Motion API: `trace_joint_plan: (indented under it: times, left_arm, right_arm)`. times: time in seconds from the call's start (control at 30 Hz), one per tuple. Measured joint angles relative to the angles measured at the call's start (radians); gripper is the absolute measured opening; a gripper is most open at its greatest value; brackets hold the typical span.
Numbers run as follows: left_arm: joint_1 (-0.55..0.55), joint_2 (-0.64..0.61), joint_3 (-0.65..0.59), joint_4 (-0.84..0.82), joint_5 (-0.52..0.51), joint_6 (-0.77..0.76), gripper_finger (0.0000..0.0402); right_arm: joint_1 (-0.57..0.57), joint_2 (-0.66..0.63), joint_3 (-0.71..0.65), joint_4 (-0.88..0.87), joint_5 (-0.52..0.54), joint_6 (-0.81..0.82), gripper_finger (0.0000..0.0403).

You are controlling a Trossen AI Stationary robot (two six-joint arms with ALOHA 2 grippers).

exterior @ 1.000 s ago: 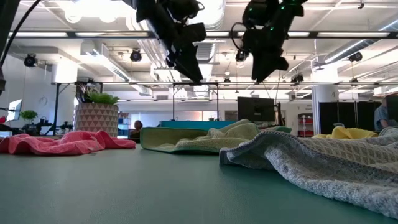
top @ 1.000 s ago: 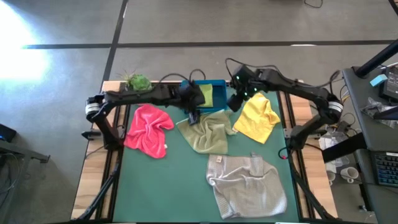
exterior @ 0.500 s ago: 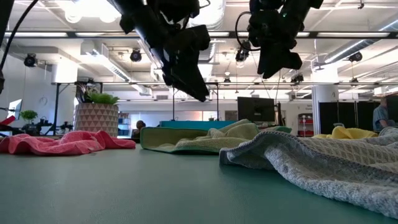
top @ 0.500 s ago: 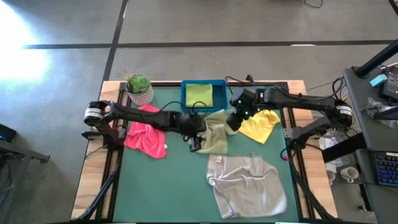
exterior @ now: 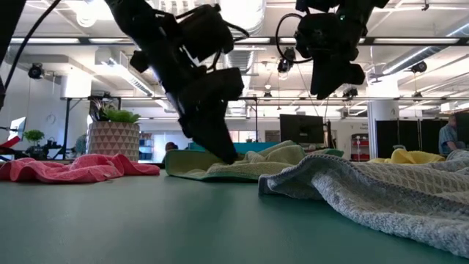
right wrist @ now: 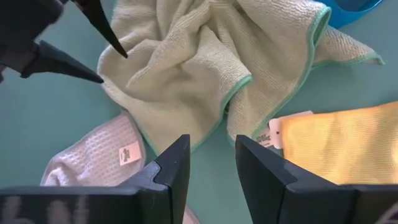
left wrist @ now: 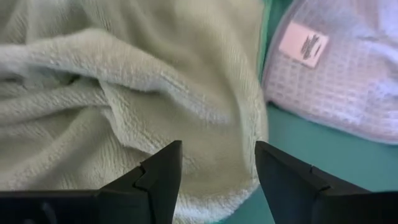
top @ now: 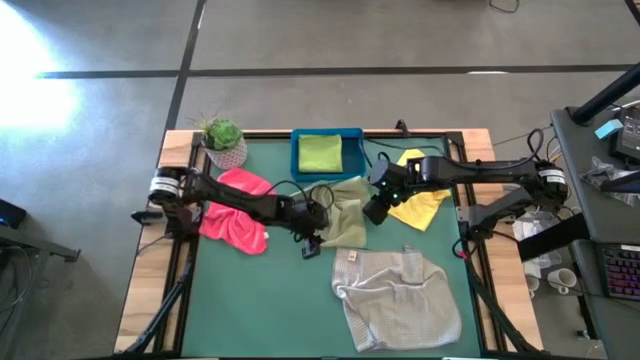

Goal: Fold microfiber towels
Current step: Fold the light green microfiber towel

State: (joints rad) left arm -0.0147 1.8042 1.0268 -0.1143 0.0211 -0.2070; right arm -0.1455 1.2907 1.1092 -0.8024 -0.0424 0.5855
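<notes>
On the far left of the green worktop (top: 250,300), the crumpled hot pink microfiber towel (top: 238,207) lies untouched, with the small potted green plant (top: 224,141) behind it. It looks set aside for a later turn.

Next along, the left end effector (top: 311,243) has its fingers parted and empty, low over the near-left edge of the rumpled olive green microfiber towel (top: 345,209). In the left wrist view the two dark fingers straddle the cloth's rounded hem, probably because an edge is the easiest part to pinch and lift for a fold.

At the back centre, the blue rectangular plastic tray (top: 296,160) holds the lime green microfiber towel (top: 321,153), folded flat, so it seems to be the drop-off for finished cloths.

In front, the larger light grey waffle-weave towel (top: 398,297) lies loosely spread, its corner just beside the olive one.

To the right, the right end effector (top: 376,207) hangs above the olive towel's right side, fingers parted with nothing between them, likely to take the opposite edge. The crumpled yellow microfiber towel (top: 418,196) lies just beyond it.
</notes>
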Motion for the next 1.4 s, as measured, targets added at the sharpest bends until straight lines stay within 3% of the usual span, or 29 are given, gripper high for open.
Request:
trace_joint_plan:
  times: [0.2,0.47,0.97,1.2,1.4]
  left_arm:
    - [0.004,0.027,-0.018,-0.033,-0.001,0.004,0.0186]
    - [0.008,0.010,-0.015,-0.362,-0.013,0.104,0.0186]
    - [0.009,-0.083,-0.025,-0.883,-0.189,0.325,0.0186]
    - [-0.045,-0.113,-0.008,-0.896,-0.156,0.228,0.0186]
    - [-0.158,-0.197,0.003,-0.846,-0.149,0.137,0.0186]
  right_arm:
    - [0.000,0.000,-0.003,0.001,0.000,0.007,0.0118]
    - [0.000,0.000,0.004,0.000,0.000,0.009,0.0118]
    - [0.004,0.001,-0.002,0.000,-0.001,0.010,0.0118]
    - [0.004,0.001,-0.002,-0.003,-0.001,0.010,0.0118]
    - [0.004,0.001,-0.002,-0.005,-0.003,0.006,0.0118]
